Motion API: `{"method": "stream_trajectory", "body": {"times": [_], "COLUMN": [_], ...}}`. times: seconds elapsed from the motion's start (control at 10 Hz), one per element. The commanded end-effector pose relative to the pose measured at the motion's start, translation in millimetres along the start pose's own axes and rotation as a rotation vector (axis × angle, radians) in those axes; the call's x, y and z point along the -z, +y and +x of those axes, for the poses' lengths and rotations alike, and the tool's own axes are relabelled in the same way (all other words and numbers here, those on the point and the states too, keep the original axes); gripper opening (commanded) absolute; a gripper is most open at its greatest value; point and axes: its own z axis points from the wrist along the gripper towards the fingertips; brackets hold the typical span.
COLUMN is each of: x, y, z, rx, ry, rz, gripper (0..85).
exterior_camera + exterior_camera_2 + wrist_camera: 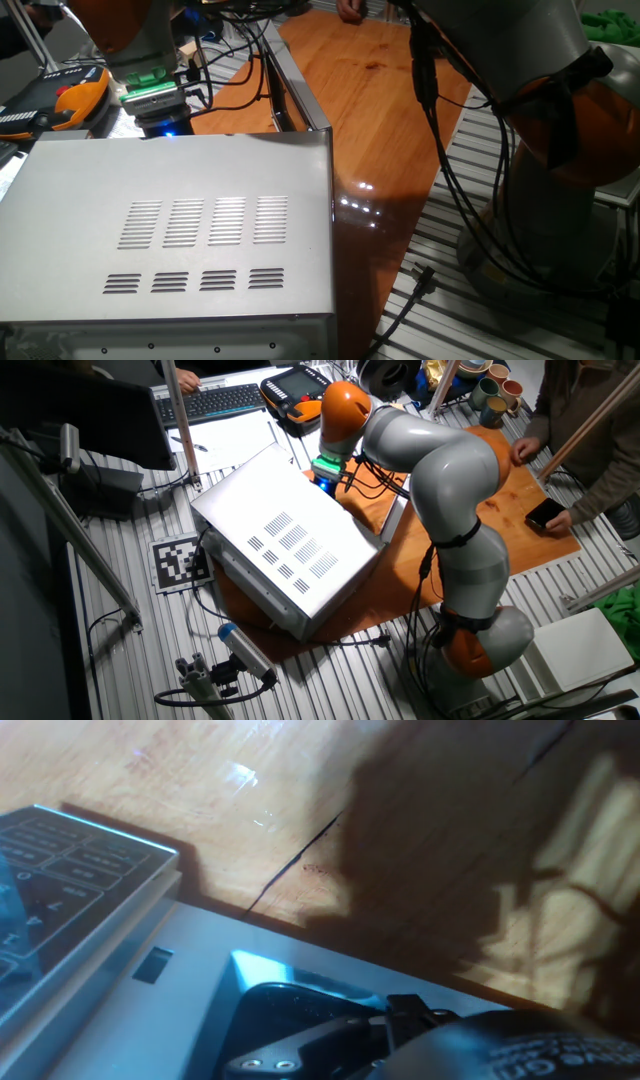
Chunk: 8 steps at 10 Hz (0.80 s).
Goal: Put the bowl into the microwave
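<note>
Microwave (285,545): arm (450,470) bent down behind it.

One fixed view: set close above the microwave (180,240), looking down over its slotted top toward the wooden worktop (370,90) beyond. The other fixed view: placed high and farther back on the same side, facing down on the whole arm (450,490), the microwave (290,550) and the worktop (500,510). Shared by both: vented top panel and wood surface. Hand view: very near, aimed down along the microwave's front edge (150,1000) at the wood (300,780).
</note>
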Motion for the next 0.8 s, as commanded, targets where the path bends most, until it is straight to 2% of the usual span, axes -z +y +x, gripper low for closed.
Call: {"method": "stream_trajectory", "body": {"times": [0.0,0.1,0.2,0.4,0.5,0.7], "x": [6.0,14.4,23.8,44.9,63.1,93.7], "y": [0.0,-0.3,-1.2,-5.7,-11.9,-23.8], "z": [-4.4,-10.2,-16.0,-28.1,-35.2,-42.8], "rx": [0.004,0.015,0.029,0.072,0.100,0.143], "ry": [-0.002,-0.009,-0.028,-0.068,-0.099,-0.122], "rz": [0.000,0.005,0.003,-0.027,-0.034,-0.031], "gripper": [0.0,0.0,0.0,0.0,0.0,0.0]}}
